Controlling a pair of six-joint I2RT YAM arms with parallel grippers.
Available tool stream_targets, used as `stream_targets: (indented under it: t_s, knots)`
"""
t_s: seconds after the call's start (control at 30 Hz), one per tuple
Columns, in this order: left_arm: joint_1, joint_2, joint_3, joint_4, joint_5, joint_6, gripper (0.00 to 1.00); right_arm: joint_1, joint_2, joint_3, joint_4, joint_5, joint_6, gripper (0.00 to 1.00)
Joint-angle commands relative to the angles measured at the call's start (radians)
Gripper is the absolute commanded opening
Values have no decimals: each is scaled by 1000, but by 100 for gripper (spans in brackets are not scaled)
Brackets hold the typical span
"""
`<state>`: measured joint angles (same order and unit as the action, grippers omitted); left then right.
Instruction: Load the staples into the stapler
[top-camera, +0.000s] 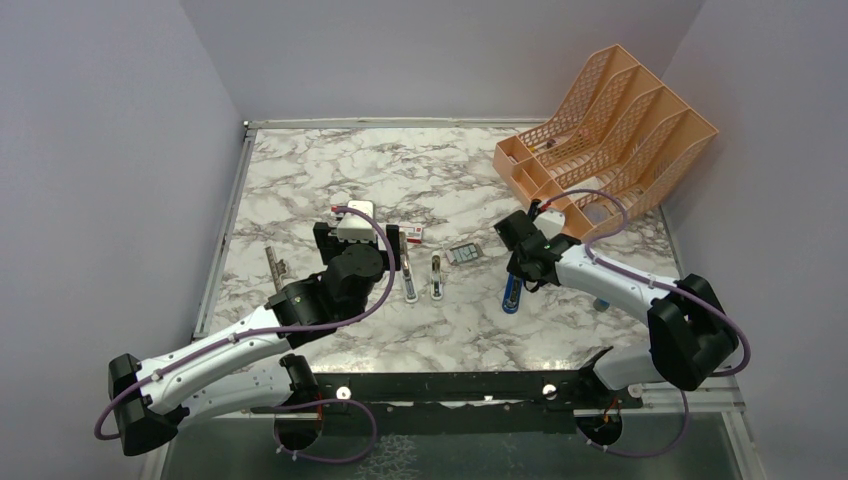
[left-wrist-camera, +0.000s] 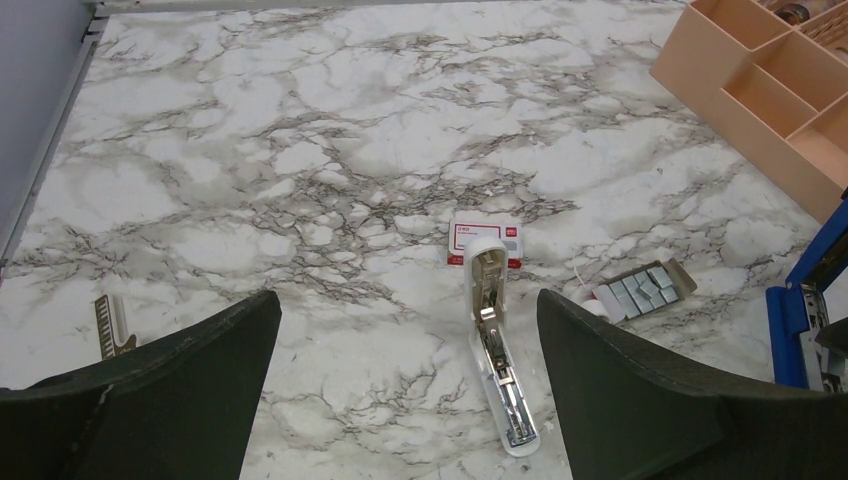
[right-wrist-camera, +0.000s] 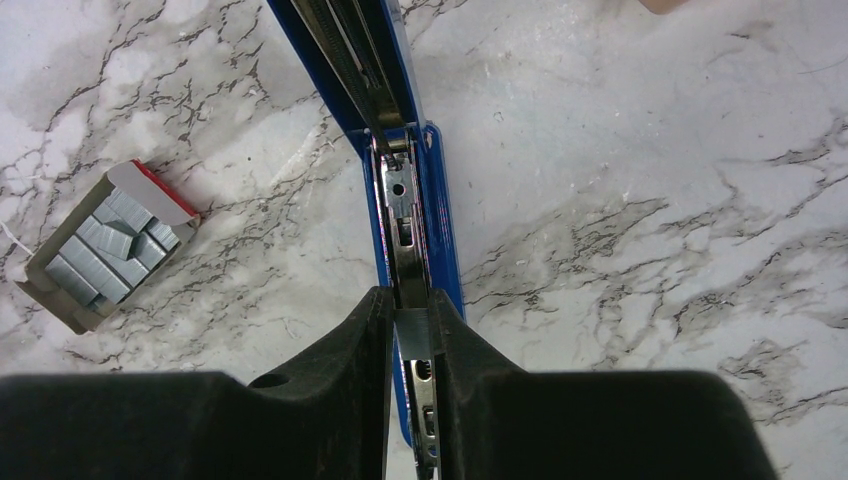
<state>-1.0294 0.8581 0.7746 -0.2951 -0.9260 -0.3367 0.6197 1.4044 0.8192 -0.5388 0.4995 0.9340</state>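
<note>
The white stapler (left-wrist-camera: 497, 350) lies opened flat on the marble table, silver channel up, between my left gripper's (left-wrist-camera: 408, 300) wide-open fingers and below them. It also shows in the top view (top-camera: 409, 277). My left gripper (top-camera: 358, 240) is empty. My right gripper (right-wrist-camera: 412, 318) is shut on a small grey block of staples (right-wrist-camera: 412, 333). It holds the block right above the metal channel of the blue-and-black tool (right-wrist-camera: 405, 215), well right of the white stapler. In the top view my right gripper (top-camera: 520, 272) is over that tool (top-camera: 512, 297).
An open cardboard tray of several staple blocks (right-wrist-camera: 105, 245) lies left of the blue tool (left-wrist-camera: 645, 290). A red-and-white box (left-wrist-camera: 485, 235) touches the stapler's far end. A second slim white piece (top-camera: 436, 278) lies beside the stapler. A toothed metal strip (left-wrist-camera: 110, 325) lies left. An orange organiser (top-camera: 610, 130) stands back right.
</note>
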Motion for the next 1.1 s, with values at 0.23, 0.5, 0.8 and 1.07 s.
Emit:
stream_targets:
  t_s: [0.23, 0.5, 0.8, 1.07]
  knots:
    - [3, 2, 15, 7, 8, 4, 99, -6, -15, -2, 7, 8, -11, 22]
    - [3, 2, 16, 5, 7, 5, 99, -5, 3, -21, 27, -6, -6, 22]
    - [3, 7, 16, 7, 6, 5, 99, -6, 7, -22, 30, -12, -13, 24]
    - [3, 11, 18, 7, 8, 7, 99, -5, -42, 8, 20, -17, -56, 33]
